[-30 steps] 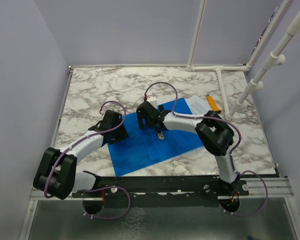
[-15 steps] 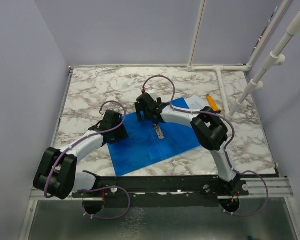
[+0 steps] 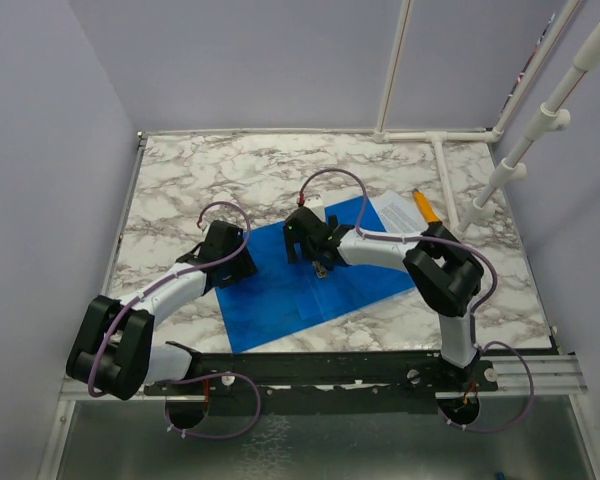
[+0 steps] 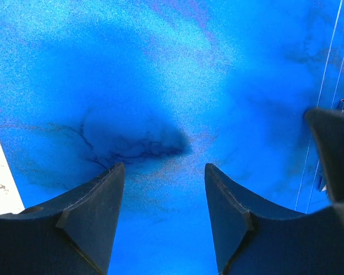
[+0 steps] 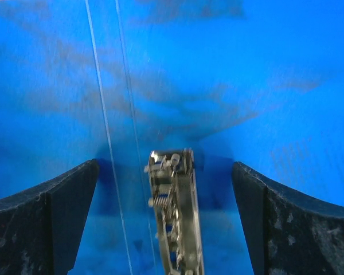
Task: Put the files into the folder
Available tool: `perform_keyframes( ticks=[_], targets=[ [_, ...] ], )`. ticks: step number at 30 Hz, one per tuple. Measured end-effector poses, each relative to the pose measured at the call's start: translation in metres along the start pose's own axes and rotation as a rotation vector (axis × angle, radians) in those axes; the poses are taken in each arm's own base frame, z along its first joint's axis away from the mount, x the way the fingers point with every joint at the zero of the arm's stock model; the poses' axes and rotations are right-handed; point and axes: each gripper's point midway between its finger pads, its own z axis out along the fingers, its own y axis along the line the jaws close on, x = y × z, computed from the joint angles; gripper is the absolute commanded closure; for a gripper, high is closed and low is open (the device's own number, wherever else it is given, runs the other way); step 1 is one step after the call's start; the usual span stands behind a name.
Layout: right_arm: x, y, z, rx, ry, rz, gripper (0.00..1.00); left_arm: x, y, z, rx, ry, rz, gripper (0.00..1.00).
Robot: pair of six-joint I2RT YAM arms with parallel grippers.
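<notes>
Over folder: left gripper parted; right gripper spread wide above clip.

From above and behind, the top camera overlooks the flat glossy bright-blue plastic folder, which both wrist cameras face closely.

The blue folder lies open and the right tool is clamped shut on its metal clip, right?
No: the right tool is wide open, a finger either side of the metal clip of the open blue folder, as the right wrist view shows.
</notes>
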Motion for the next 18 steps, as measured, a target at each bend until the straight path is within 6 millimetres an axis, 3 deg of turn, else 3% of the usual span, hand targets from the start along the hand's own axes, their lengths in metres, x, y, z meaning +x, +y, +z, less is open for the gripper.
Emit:
perform_keyframes(
  ticks=[8, 18],
  targets=[
    [0.043, 0.023, -0.037, -0.02, 0.044, -0.033, 0.01, -0.001, -0.001, 0.001, 0.009, -0.01, -0.007, 0.4],
    [0.08, 0.025, -0.068, -0.004, 0.072, -0.026, 0.01, -0.002, -0.002, 0.001, 0.025, -0.027, -0.015, 0.4]
  ],
)
